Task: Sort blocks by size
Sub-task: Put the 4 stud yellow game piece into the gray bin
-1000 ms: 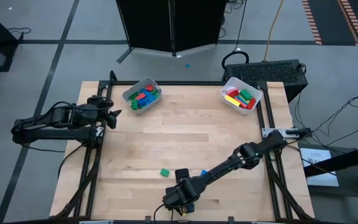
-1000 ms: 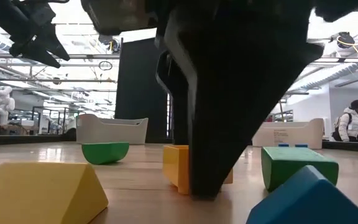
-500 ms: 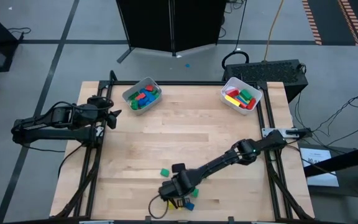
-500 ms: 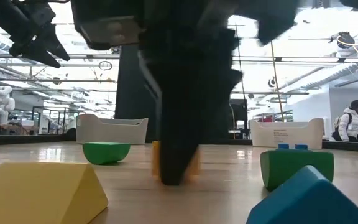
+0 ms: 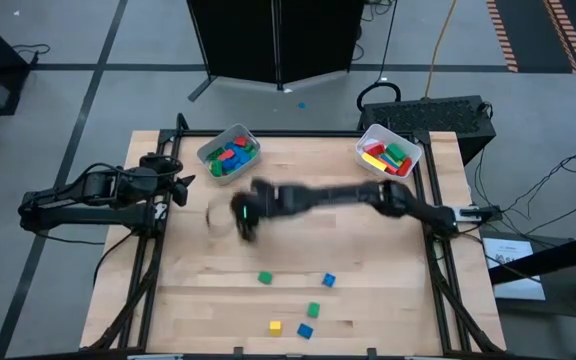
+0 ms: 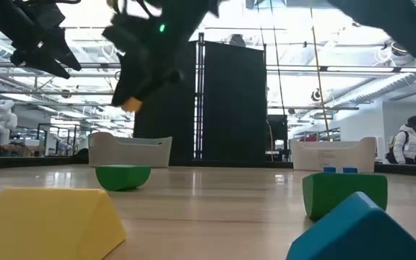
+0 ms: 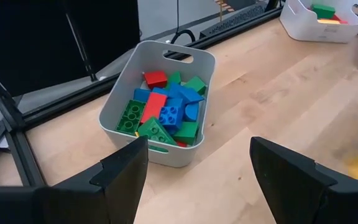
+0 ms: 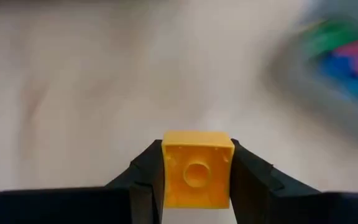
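Table [image 5: 368,250]: R tool [image 8: 196,177] grips yellow block [image 8: 197,168], near bin [image 5: 229,153]

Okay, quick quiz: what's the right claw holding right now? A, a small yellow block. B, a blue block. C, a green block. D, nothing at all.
A: the right wrist view shows the right claw shut on a small yellow block, pinched between its two dark fingers, carried above the table.
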You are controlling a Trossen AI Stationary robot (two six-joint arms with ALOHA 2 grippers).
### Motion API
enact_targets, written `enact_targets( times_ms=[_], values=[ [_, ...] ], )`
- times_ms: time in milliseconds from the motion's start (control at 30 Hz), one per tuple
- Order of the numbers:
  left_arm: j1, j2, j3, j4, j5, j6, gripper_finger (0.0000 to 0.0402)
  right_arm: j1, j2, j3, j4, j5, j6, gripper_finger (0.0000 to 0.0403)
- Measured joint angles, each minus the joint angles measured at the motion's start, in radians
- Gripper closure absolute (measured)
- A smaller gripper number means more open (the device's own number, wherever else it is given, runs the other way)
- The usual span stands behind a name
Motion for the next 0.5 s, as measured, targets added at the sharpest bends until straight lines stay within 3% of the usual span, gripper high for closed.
enact_targets(
  times_ms=[267,500],
  values=[
    [0.000,0.000,0.000,0.001,-0.006,0.000,0.0120,-0.243,0.024,0.000,0.389,-0.014,0.198,0.0291],
    [0.000,0.000,0.000,0.001,-0.007,-0.001,0.0120,-0.366,0.025,0.000,0.425,-0.066,0.254,0.0291]
  ],
)
